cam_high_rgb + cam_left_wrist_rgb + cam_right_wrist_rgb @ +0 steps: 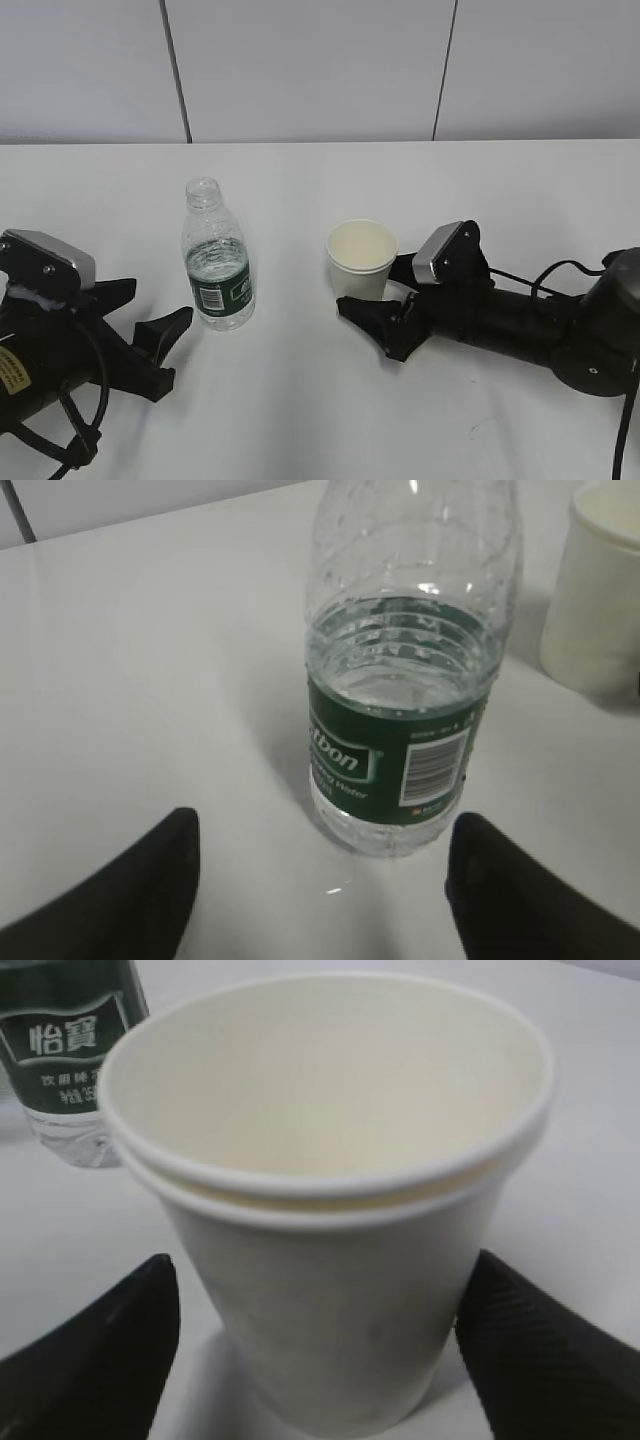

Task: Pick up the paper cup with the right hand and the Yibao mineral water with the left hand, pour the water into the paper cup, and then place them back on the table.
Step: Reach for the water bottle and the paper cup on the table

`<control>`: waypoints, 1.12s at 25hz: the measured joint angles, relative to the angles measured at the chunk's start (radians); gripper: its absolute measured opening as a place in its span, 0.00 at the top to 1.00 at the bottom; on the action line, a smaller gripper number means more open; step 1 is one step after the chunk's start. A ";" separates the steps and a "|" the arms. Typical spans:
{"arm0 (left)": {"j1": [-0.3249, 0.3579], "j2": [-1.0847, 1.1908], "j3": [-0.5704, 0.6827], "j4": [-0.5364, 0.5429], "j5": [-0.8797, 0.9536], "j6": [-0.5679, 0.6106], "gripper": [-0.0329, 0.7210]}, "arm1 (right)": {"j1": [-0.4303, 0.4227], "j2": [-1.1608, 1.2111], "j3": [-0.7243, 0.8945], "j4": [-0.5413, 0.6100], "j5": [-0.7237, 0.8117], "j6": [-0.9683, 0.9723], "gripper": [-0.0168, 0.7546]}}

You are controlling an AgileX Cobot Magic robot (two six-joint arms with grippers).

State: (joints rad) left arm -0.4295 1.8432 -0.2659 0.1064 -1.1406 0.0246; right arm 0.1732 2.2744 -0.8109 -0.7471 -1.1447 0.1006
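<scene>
The Yibao mineral water bottle point(217, 255) stands upright and uncapped on the white table point(300, 420), with water point(400, 660) to about half its height. The left gripper point(150, 310) is open just left of it. In the left wrist view point(325, 840) its fingers sit short of the bottle point(400, 680), apart from it. The white paper cup point(361, 258) stands upright and empty. The right gripper point(382, 290) is open around the cup's base. In the right wrist view point(320, 1290) one finger shows on each side of the cup point(330, 1210), with small gaps. The cup shows a double rim.
The bottle and the cup stand about a hand's width apart in mid-table. The cup point(600, 590) shows at the right edge of the left wrist view, and the bottle's green label point(70, 1050) at the top left of the right wrist view. A grey panelled wall point(320, 60) stands behind the table.
</scene>
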 joint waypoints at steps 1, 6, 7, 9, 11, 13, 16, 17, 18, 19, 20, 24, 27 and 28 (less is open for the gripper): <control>0.000 0.000 0.000 0.002 0.000 -0.001 0.32 | 0.008 0.000 -0.004 0.002 0.000 0.000 0.15; 0.000 0.000 0.000 0.010 0.000 -0.025 0.32 | 0.010 0.000 -0.047 0.008 0.000 0.002 0.15; 0.000 0.000 0.000 0.010 0.000 -0.025 0.32 | 0.010 0.000 -0.053 0.008 0.000 0.002 0.15; 0.000 0.000 0.000 0.012 0.000 -0.025 0.32 | 0.010 0.000 -0.060 0.008 0.000 0.002 0.15; 0.000 0.000 0.000 0.022 0.000 -0.025 0.32 | 0.010 0.002 -0.062 0.008 0.000 0.002 0.18; 0.000 0.000 0.000 0.044 0.000 -0.025 0.32 | 0.010 0.002 -0.062 0.006 0.000 0.002 0.21; 0.000 0.014 -0.010 0.061 0.000 -0.025 0.32 | 0.010 0.002 -0.062 0.006 0.000 0.002 0.26; 0.000 0.022 -0.013 0.062 -0.001 -0.025 0.32 | 0.010 0.002 -0.062 0.006 0.000 0.002 0.26; 0.000 0.035 -0.019 0.065 -0.002 -0.025 0.32 | 0.010 0.002 -0.062 0.006 0.000 0.002 0.27; 0.000 0.050 -0.025 0.068 -0.003 -0.025 0.31 | 0.010 0.002 -0.062 0.006 0.000 0.002 0.27; 0.000 0.062 -0.032 0.076 -0.003 -0.025 0.29 | 0.010 0.002 -0.062 0.006 0.000 0.002 0.27; 0.000 0.096 -0.070 0.090 0.000 -0.042 0.23 | 0.010 0.002 -0.062 0.006 0.000 0.002 0.27; 0.000 0.099 -0.109 0.091 0.000 -0.049 0.19 | 0.010 0.002 -0.062 0.006 0.000 0.002 0.27; 0.000 0.100 -0.120 0.091 0.000 -0.050 0.18 | 0.010 0.002 -0.062 0.006 0.000 0.002 0.27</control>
State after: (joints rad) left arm -0.4295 1.9432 -0.3854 0.1976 -1.1409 -0.0251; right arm 0.1831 2.2764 -0.8726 -0.7411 -1.1447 0.1029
